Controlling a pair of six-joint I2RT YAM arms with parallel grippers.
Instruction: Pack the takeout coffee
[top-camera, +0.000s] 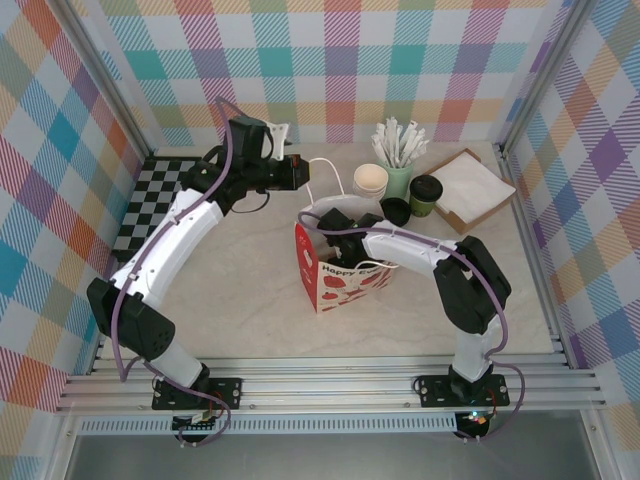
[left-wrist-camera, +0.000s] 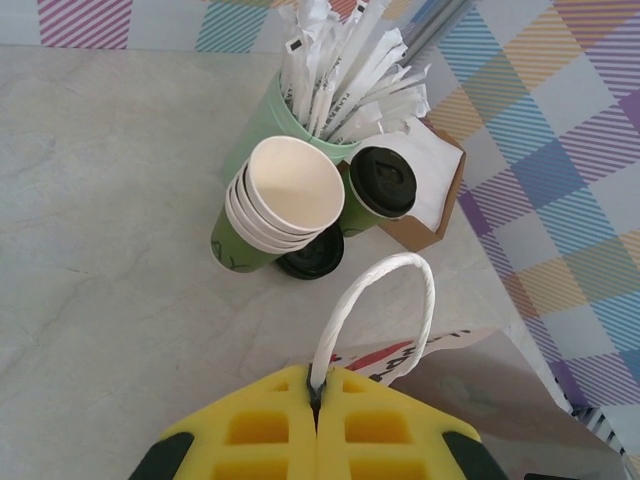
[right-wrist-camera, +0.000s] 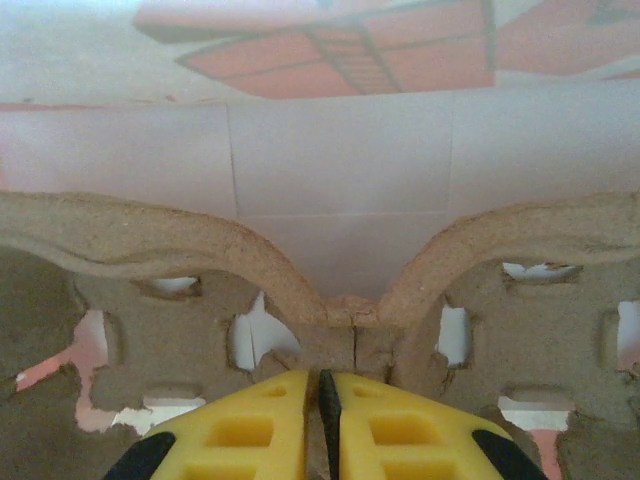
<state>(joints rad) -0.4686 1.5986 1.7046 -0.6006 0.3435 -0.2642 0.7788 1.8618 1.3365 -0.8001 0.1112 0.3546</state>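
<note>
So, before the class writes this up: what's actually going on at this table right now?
The left tool is pinched shut on the white handle of the red-and-white paper bag, holding it up. The right tool is down inside that bag, clamped on the middle ridge of the brown cardboard carrier. The dark green cup with the black lid stands on the table beside the stirrer holder, not yet packed.

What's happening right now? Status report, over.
Left gripper shut on bag handle. Right gripper shut on cardboard carrier, inside bag. Lidded coffee cup on table, by cup stack.
</note>
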